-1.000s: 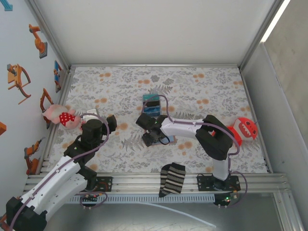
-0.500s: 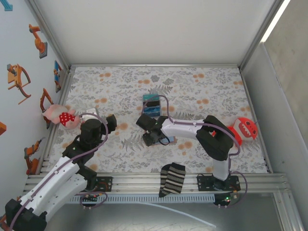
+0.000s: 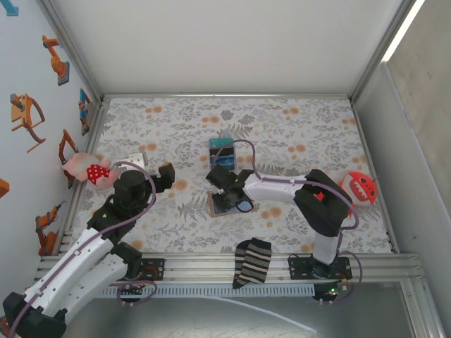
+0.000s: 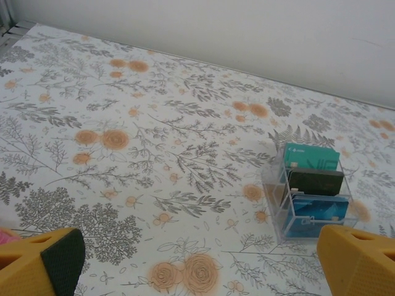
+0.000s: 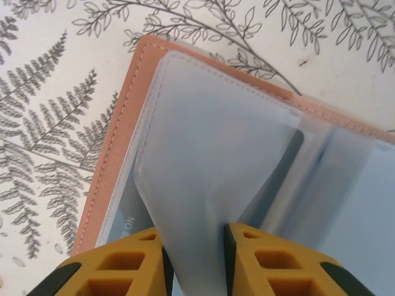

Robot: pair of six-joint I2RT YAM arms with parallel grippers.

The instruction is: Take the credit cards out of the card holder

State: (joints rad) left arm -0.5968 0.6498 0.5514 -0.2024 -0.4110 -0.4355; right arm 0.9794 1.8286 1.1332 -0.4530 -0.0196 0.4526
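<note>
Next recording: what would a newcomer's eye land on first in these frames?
The right gripper is closing on a frosted plastic sleeve of the tan-brown leather card holder, lying open at mid-table. Farther back stands a clear acrylic rack holding teal, black and blue cards; a red toothy toy sits at the right edge.

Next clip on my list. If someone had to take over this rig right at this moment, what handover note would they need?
Grippers: the left gripper is open and empty, off to the left of the work. The right gripper is closing on a clear sleeve of the card holder.
Things: the card holder lies open on the mat, just in front of a clear rack of cards.
Done: the holder is opened.
Left: a light-blue credit card sits in a pocket under the raised sleeve; draw the cards out.
</note>
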